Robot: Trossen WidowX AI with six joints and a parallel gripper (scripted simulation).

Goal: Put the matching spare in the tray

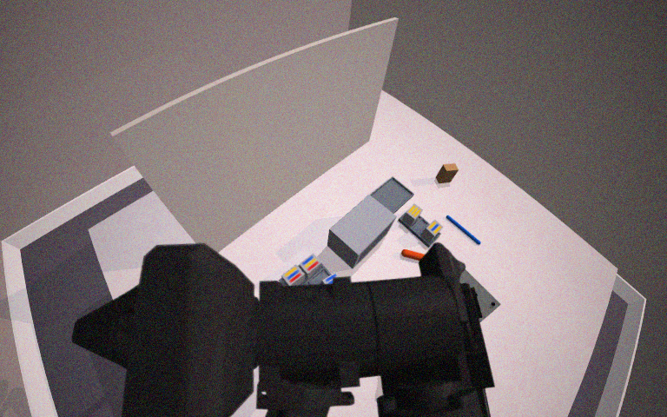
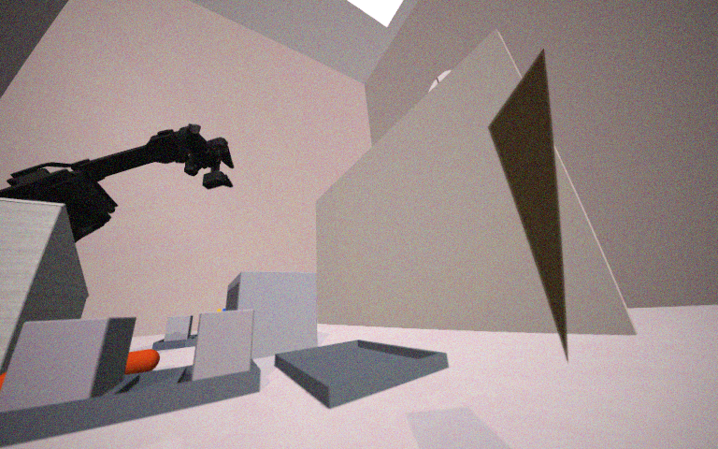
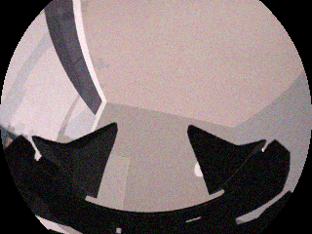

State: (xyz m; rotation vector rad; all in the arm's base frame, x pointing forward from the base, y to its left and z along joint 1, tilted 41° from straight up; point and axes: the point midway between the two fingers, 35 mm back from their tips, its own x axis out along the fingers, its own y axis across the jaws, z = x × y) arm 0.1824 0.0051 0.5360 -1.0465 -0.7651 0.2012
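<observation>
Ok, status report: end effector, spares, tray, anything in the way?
End effector open, empty, high above table. Spares in their holders, none picked. Tray holds nothing. Orange cylinder lies near spares.

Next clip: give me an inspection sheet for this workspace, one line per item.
Surface: pale table, a tall panel standing on it.
Job's things: grey unit, its code side not readable; tray holds nothing; spares in two racks, one pair right of the unit, others by the arm.
Clutter: brown block, blue stick, orange cylinder.
Gripper: open, holding nothing, high above the table.
Cables: nothing seen.
Surroundings: plain walls.
</observation>
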